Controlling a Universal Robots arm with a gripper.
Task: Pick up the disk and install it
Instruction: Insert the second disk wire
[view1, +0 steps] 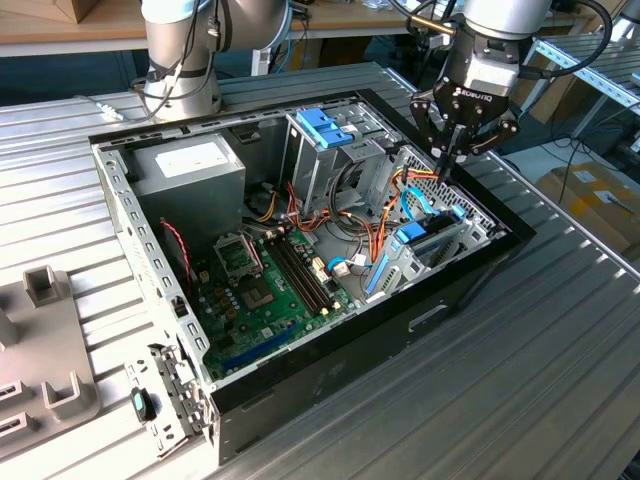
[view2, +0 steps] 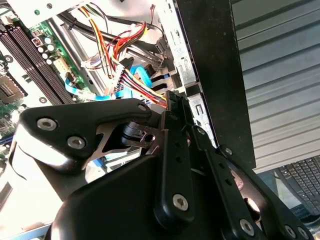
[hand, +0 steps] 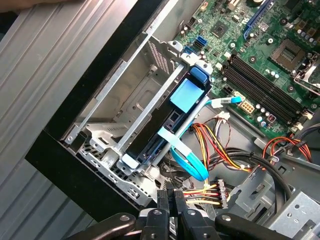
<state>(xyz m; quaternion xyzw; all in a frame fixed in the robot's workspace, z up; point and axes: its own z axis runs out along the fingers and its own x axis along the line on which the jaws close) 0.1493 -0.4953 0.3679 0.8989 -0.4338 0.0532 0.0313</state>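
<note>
The disk (view1: 428, 240) stands on edge inside the metal bay (hand: 107, 117) at the corner of the open computer case (view1: 330, 370) on the exterior view's right. In the first wrist view the disk (hand: 156, 134) shows as a dark slab with a light blue carrier and a blue tab on top. My gripper (view1: 450, 165) hangs just above that corner of the case, its fingers nearly shut with wires between them. In both wrist views the gripper (hand: 172, 196) (view2: 175, 102) ends at a bundle of red, yellow and black wires (hand: 212, 190), apart from the disk.
A blue plastic bracket (view1: 325, 125) tops the drive cage at the case's back. The motherboard (view1: 265, 290), a grey power supply (view1: 190, 165) and a blue flat cable (hand: 189, 162) fill the case. Grey fixtures (view1: 45, 350) lie at the exterior view's left; another arm's base (view1: 180, 70) stands behind.
</note>
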